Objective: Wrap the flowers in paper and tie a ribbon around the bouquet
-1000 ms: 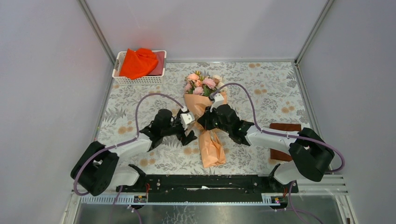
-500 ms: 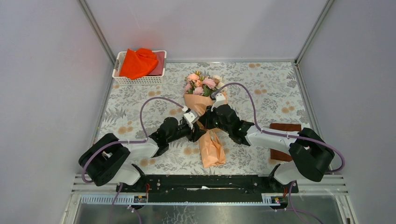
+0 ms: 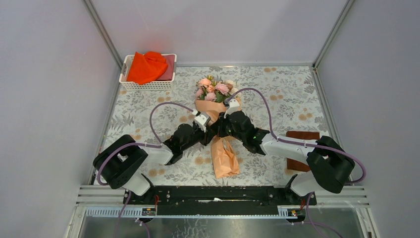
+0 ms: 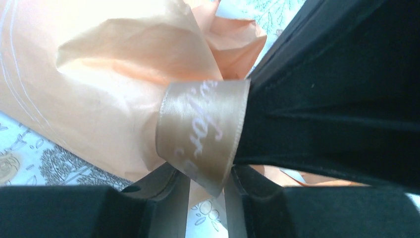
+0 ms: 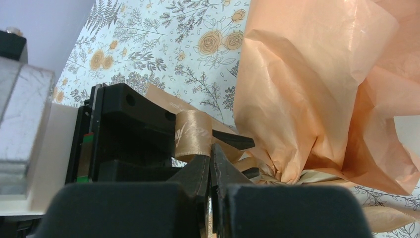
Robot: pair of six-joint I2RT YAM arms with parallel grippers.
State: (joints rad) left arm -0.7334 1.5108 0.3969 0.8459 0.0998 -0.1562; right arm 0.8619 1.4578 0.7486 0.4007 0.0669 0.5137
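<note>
The bouquet lies on the mat, pink and cream flowers (image 3: pixel 213 88) at the far end and the peach paper (image 3: pixel 224 156) cone pointing toward me. A tan ribbon (image 4: pixel 203 129) with white script forms a loop at the cone's narrow waist. My right gripper (image 5: pixel 212 148) is shut on this ribbon loop (image 5: pixel 194 135) and holds it up beside the paper (image 5: pixel 307 89). My left gripper (image 4: pixel 203 174) meets it from the left, jaws still apart, the loop's lower edge dipping between its fingers (image 4: pixel 166 198). Both grippers meet at the waist (image 3: pixel 213 130).
A white basket (image 3: pixel 147 85) with an orange-red cloth (image 3: pixel 146 67) stands at the back left. A brown pad (image 3: pixel 303 135) lies at the right. The leaf-patterned mat (image 3: pixel 282 94) covers the table, with walls close on three sides.
My left arm has swung right to the bouquet's waist and its jaws have narrowed around the ribbon loop. The right gripper and bouquet have stayed put.
</note>
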